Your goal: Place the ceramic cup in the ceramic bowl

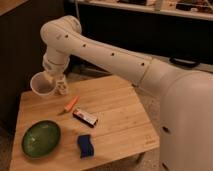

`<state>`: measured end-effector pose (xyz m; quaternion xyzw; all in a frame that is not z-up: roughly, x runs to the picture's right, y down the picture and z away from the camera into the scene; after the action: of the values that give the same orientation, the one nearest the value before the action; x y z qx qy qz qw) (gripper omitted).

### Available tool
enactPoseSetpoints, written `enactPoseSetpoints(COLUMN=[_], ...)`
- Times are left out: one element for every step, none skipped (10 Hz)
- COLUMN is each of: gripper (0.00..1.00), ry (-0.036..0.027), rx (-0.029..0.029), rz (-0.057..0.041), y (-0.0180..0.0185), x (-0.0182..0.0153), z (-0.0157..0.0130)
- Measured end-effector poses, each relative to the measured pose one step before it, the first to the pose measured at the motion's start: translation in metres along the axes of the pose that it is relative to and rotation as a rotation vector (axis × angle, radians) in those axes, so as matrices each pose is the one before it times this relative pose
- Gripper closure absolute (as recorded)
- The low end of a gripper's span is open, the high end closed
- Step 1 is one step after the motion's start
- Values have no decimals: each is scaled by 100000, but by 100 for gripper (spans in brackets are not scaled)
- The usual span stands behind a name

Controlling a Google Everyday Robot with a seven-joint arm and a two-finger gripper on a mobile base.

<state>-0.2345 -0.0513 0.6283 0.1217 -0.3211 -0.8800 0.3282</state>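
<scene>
Clasping the white cup point(43, 86) in the gripper point(53, 80), aloft over a far corner of the table point(120, 115), just beside a small bottle point(62, 89); well apart from the green bowl point(41, 139) nearer the front.

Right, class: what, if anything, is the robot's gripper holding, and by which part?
The gripper holds the ceramic cup by its rim, on the side nearest the arm, raised above the wooden table's far edge.
</scene>
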Motion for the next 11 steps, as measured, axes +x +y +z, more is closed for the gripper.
enactPoseSetpoints(gripper=[100,100,100,100,100,100,100,100,100,100,100], ry=[-134,-657,-1599,-2687,-1154,-1737,-1757,-2406,-1055,-990,-2297], rx=[1400,3044,3489,1394,451,102,-437,-93,946,1943,23], rz=[-1074,-2097,-2612,-4341,-1965,-1875,-1588,-897,-179,-201,-842], y=[-30,-343,-1060,-2100,-1057,-1403,-1286,-982,-222,154,-145], x=[-13,178,497,409,98,-76,-12,-284,-399,-575,-185], z=[220,540,891,1269,545,694,441,792,960,1518,1331])
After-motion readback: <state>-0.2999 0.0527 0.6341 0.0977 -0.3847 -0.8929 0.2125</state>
